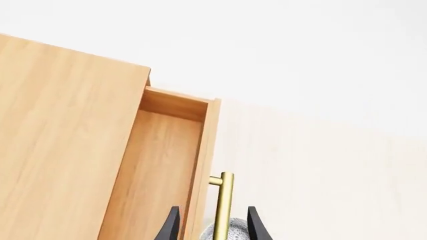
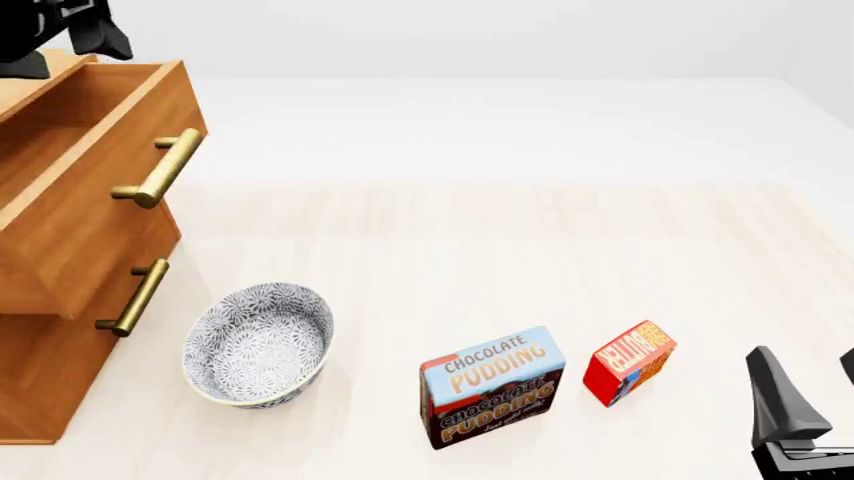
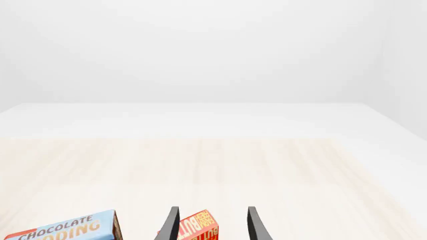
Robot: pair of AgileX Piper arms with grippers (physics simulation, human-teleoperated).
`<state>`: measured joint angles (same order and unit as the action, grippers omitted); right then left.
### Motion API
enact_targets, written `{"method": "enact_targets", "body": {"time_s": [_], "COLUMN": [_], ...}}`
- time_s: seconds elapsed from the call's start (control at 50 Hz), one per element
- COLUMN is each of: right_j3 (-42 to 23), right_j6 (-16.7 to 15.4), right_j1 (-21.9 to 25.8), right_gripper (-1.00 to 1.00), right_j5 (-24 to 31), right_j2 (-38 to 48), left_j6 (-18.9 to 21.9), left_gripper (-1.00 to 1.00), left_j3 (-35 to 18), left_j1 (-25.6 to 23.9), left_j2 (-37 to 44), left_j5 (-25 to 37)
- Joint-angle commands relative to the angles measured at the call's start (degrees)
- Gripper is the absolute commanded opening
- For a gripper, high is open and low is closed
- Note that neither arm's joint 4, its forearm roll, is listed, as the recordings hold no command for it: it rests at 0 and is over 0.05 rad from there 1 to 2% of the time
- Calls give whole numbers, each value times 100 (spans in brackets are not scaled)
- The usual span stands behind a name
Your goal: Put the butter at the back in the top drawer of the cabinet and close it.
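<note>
The butter (image 2: 629, 362), a small red box with an orange face, stands on the table just right of the pudding box; in the right wrist view the butter (image 3: 199, 227) shows between the fingertips, further out. My right gripper (image 2: 811, 385) hovers open at the front right, to the right of the butter, holding nothing. The cabinet (image 2: 40, 340) stands at the left with its top drawer (image 2: 94, 190) pulled out. The drawer's inside (image 1: 157, 165) looks empty. High over the cabinet, my left gripper (image 2: 64, 28) is open (image 1: 213, 227), with the brass handle (image 1: 223, 200) below it.
A blue-and-brown chocolate pudding box (image 2: 491, 385) stands front centre. A patterned bowl (image 2: 258, 343) sits by the cabinet's lower drawers. The second drawer's handle (image 2: 134, 297) juts out beneath the open top drawer. Pale table surface stretches behind the boxes.
</note>
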<state>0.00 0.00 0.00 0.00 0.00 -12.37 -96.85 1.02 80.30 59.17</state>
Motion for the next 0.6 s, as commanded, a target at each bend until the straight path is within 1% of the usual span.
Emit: {"method": "enact_targets", "body": {"time_s": [0.02,0.08,0.12,0.24,0.6], "right_j3": [0,0,0,0,0], "right_j6": [0,0,0,0,0], "right_j1": [0,0,0,0,0], "right_gripper": [100,100,100,100,100], "right_j5": [0,0,0,0,0], "right_j2": [0,0,0,0,0], "left_j6": [-12,84,20,34,66], "left_gripper": [100,100,100,100,100], "left_j3": [245,275,288,429,465], "left_j1": [-25,95,47,36,-54], "left_j2": [172,151,180,227,268], "left_j5": [-214,-266,-285,-367,-409]}}
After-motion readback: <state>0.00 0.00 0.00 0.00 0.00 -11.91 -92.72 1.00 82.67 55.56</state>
